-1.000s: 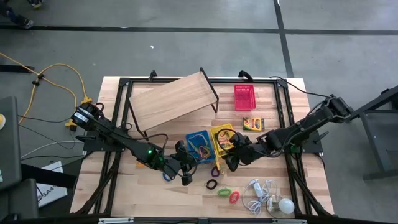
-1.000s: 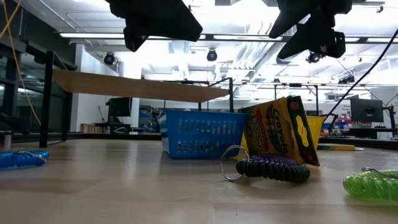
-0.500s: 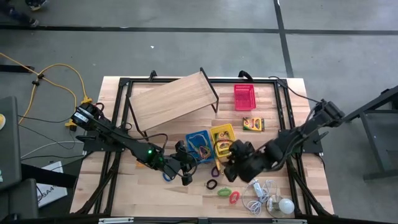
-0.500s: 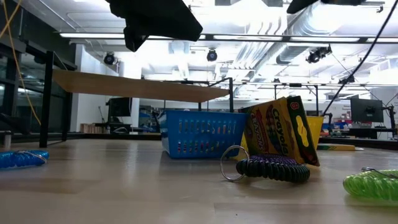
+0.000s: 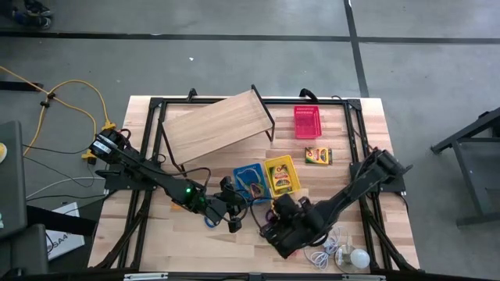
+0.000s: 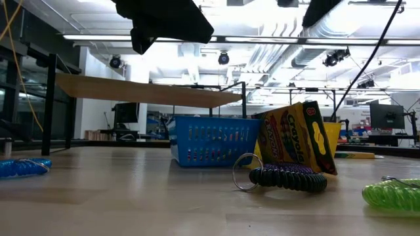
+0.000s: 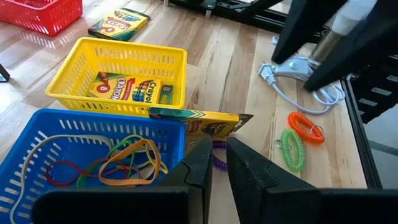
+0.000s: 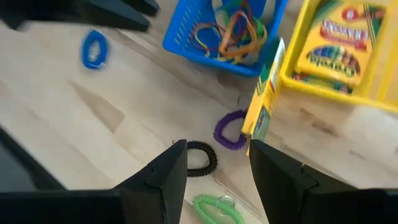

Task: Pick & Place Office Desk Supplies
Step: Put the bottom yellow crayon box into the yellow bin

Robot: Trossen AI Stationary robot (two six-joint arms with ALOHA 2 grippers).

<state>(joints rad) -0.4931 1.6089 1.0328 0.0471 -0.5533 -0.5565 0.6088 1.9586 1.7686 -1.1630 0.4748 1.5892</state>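
1. The right gripper (image 5: 275, 232) is seen low over the near part of the wooden table (image 5: 367, 117), its two dark fingers (image 8: 163, 177) partly open with nothing held between them.
2. Directly past those fingers a black coiled band (image 8: 202, 157) lies flat on the wood, with a purple coiled band (image 8: 229, 130) just beyond it and a green coiled band (image 8: 214, 208) close beside the fingers.
3. A yellow-green crayon box (image 8: 263, 91) stands on edge just beyond the purple coiled band, leaning against the yellow plastic basket (image 8: 367, 93), in which another crayon box (image 8: 337, 48) lies flat.
4. The blue plastic basket (image 8: 193, 45), ahead of the right gripper and beside the yellow one, holds a tangle of thin coloured rubber bands (image 8: 229, 31).
5. A blue coiled band (image 8: 92, 50) lies apart on the bare wood, well off to one side.
6. The left gripper (image 5: 233, 224) is held just in front of the blue plastic basket, its fingers (image 7: 199, 168) nearly closed with only a narrow gap and nothing gripped.
7. Beyond the left gripper, an orange coiled band (image 7: 306, 127) lies beside the green one, near a white cord (image 7: 305, 93).
8. A red plastic basket (image 5: 306, 122) and a third crayon box (image 5: 317, 154) sit farther back, well apart from both grippers.
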